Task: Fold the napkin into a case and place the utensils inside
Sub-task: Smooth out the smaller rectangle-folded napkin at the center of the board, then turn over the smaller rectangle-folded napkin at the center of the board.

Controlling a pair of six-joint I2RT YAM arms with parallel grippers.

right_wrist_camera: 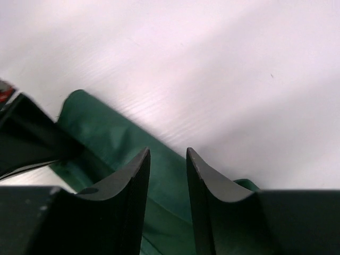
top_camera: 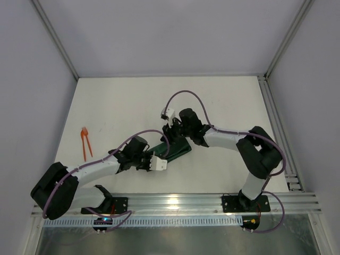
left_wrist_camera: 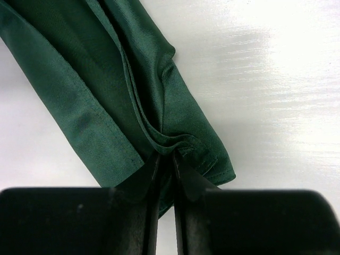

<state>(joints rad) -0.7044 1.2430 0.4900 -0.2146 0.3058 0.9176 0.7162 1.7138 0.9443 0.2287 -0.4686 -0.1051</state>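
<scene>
Slippage is the chief risk, I judge: the left jaws are pressed together on a bunched stack of hems at one end of the napkin (left_wrist_camera: 106, 95), and a pull from that small bite could free one layer and let the folds fan open. The right jaws stand spread by the napkin's long back edge with nothing between them; the wrist view does not show whether they touch the cloth. If they close off-centre, they could catch only the top layer, or drag the strip askew against the left arm's hold. The napkin lies as a narrow, slanted strip near the middle of the desk (top_camera: 228, 101), between the two wrists, so the wrists could also crowd each other. No diagonal flap shows, so the case looks unfinished to me. The utensils (top_camera: 85, 142) lie well apart, near the desk's left edge, and only the left arm seems placed to reach them. Count: one napkin; two orange utensils, as far as the top view shows, set in a narrow V; two arms.
</scene>
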